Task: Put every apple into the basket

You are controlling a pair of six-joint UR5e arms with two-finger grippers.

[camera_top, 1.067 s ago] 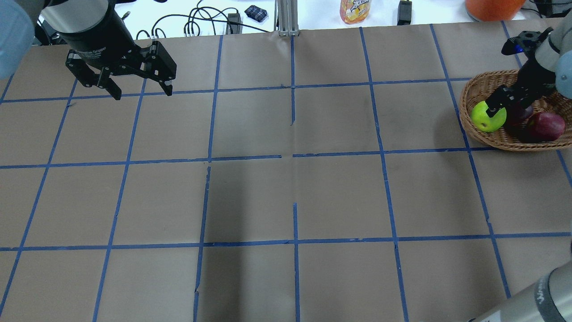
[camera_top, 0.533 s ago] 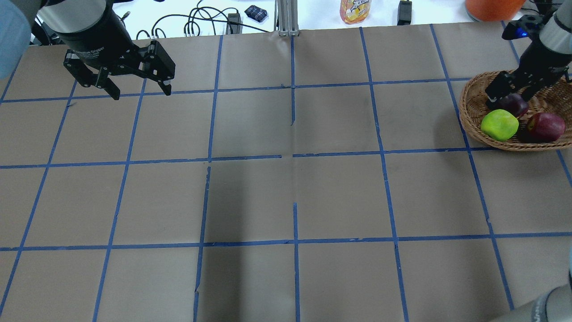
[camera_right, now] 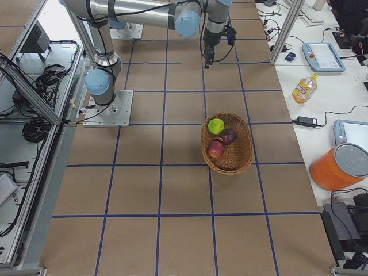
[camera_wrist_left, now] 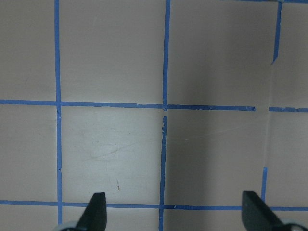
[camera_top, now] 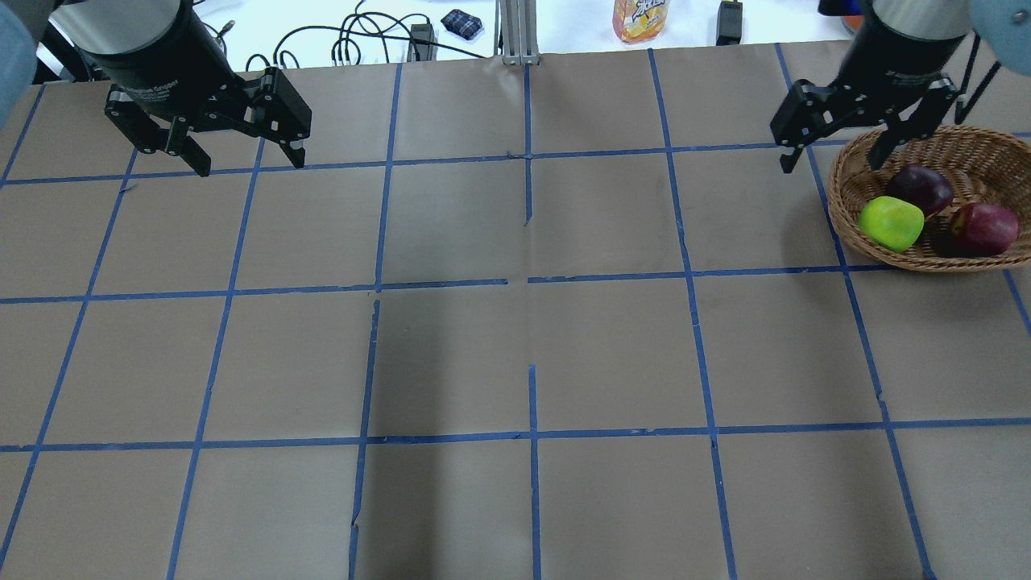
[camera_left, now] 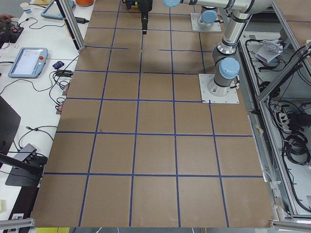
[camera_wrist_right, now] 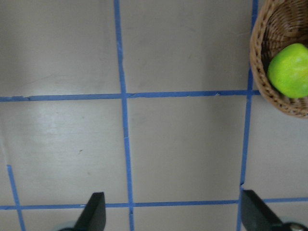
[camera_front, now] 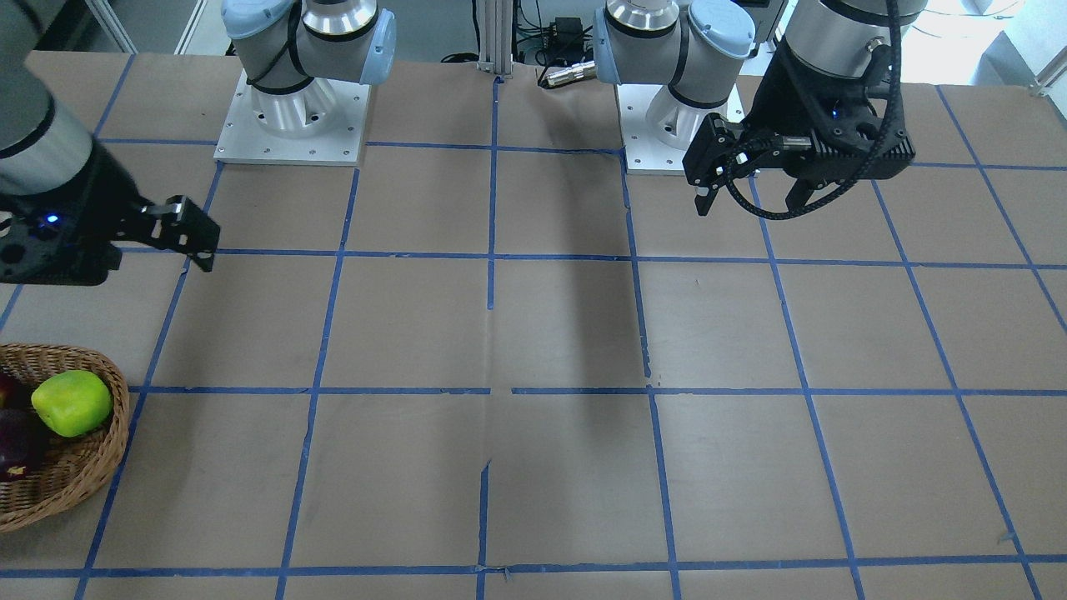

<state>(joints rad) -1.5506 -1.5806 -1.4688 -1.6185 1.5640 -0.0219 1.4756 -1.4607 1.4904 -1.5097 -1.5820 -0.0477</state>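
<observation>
The wicker basket (camera_top: pixel 839 201) stands at the table's far right. All three apples lie in it: the yellow-green one (camera_top: pixel 891 223), the dark maroon one (camera_top: pixel 919 188) and the red one (camera_top: pixel 983 229). My right gripper (camera_top: pixel 831 161) hangs open and empty above the basket's left rim. Its wrist view shows the green apple (camera_wrist_right: pixel 290 70) in the basket's wall (camera_wrist_right: pixel 262 82) at the upper right. My left gripper (camera_top: pixel 250 165) is open and empty over the far left of the table; its wrist view shows only bare taped paper. The side view also shows the basket (camera_right: pixel 241 161).
Beyond the table's far edge are cables (camera_top: pixel 362 36), a yellow drink bottle (camera_top: pixel 640 18) and a charger (camera_top: pixel 729 22). An orange container (camera_right: pixel 339 167) stands on the side bench. The arm bases (camera_front: pixel 292 117) are at my edge. Blue tape grid covers the brown table.
My right gripper let go of the green apple, rose out of the basket and moved left over its rim. The green apple settled in the basket. The left gripper barely moved.
</observation>
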